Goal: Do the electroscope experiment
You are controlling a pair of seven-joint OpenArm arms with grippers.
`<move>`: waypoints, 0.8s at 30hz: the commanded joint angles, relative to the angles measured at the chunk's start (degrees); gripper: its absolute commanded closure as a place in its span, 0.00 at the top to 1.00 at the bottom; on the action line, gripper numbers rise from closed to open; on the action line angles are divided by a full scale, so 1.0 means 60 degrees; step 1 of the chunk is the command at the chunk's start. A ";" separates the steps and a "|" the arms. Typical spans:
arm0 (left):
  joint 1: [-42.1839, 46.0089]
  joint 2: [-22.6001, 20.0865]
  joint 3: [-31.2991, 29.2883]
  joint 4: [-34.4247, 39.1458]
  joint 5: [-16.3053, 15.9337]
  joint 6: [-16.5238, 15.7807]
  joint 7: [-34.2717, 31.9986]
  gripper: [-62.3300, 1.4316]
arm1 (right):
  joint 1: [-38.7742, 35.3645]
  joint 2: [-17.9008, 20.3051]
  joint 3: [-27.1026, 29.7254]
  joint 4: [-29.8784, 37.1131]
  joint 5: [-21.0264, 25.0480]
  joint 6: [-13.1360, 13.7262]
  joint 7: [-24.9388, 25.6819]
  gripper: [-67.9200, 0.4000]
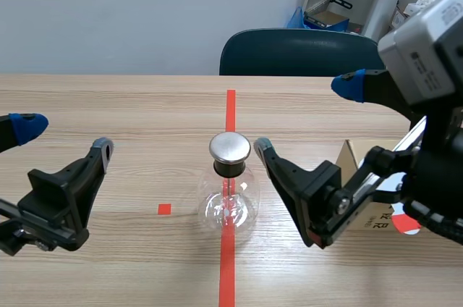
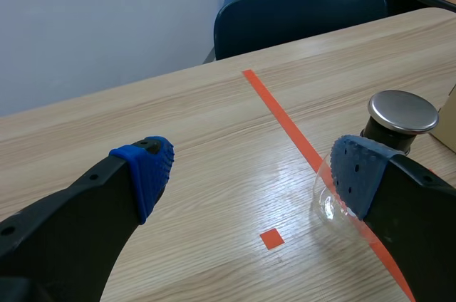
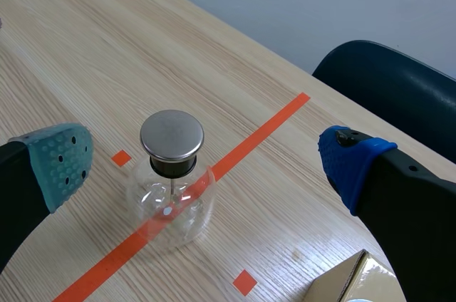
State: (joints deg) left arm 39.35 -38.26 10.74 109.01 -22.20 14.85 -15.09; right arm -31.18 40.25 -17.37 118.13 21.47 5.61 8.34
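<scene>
While the glass flask (image 1: 228, 205) stands upright on the red line (image 1: 230, 108) at mid-table, its metal cap (image 1: 230, 146) points straight up | left gripper (image 1: 66, 137): part open, empty, off to its left | right gripper (image 1: 304, 117): wide open, empty, one fingertip just beside the cap

High between the arms at 6 o'clock, the scene camera faces 12 o'clock across the table (image 1: 108, 104) to a blue chair (image 1: 296, 52), with the glass electroscope (image 1: 228, 202) close. The left wrist camera, well above the tabletop at the electroscope's 8 o'clock, faces about 1 o'clock past the left gripper (image 2: 251, 170). The right wrist camera, higher at 4 o'clock, faces about 11 o'clock past the right gripper (image 3: 208, 163). All three views share the electroscope, the chair and the red tape line (image 1: 230, 115).
</scene>
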 commanded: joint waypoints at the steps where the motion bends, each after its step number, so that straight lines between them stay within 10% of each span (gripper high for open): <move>1: -0.0029 0.0047 -0.0051 0.0208 -0.0015 -0.0007 -0.0157 0.77 | 0.0015 0.0007 0.0106 0.0047 0.0033 0.0011 0.0182 1.00; 24: -0.0029 0.0047 -0.0051 0.0208 -0.0015 -0.0004 -0.0157 0.77 | 0.0011 0.0011 0.0106 0.0047 -0.0073 0.0007 0.0229 1.00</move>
State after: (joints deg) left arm 39.33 -38.26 10.74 109.01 -22.20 14.85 -15.07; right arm -31.18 40.14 -17.37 118.13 20.62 5.61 8.75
